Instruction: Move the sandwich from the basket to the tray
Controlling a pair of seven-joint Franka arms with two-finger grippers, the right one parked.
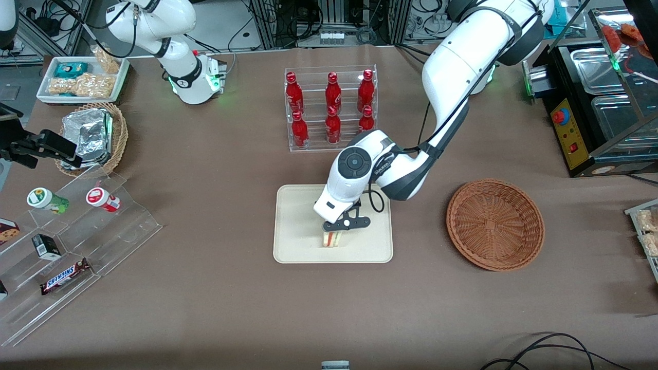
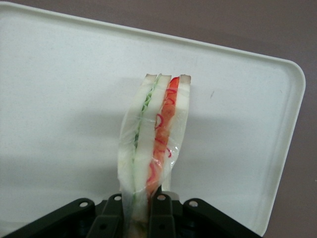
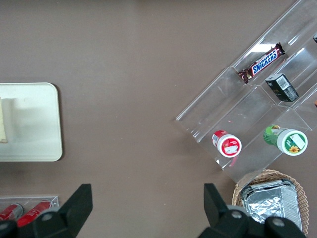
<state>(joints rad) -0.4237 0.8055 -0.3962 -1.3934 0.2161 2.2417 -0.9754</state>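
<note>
Sandwich (image 1: 332,239) down near the tray's (image 1: 298,205) front edge, gripper (image 1: 336,232) clamped on it, basket (image 1: 494,224) bare; only letting go left.

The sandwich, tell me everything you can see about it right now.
The sandwich is a thin wedge of pale bread slices with green filling in one seam and red-orange filling in the other, wrapped in clear film. It stands on edge over the cream tray, cut side facing the wrist camera. The left arm's hand is shut on one end of it. Whether it rests on the tray cannot be told. The reddish-brown basket holds nothing.
</note>
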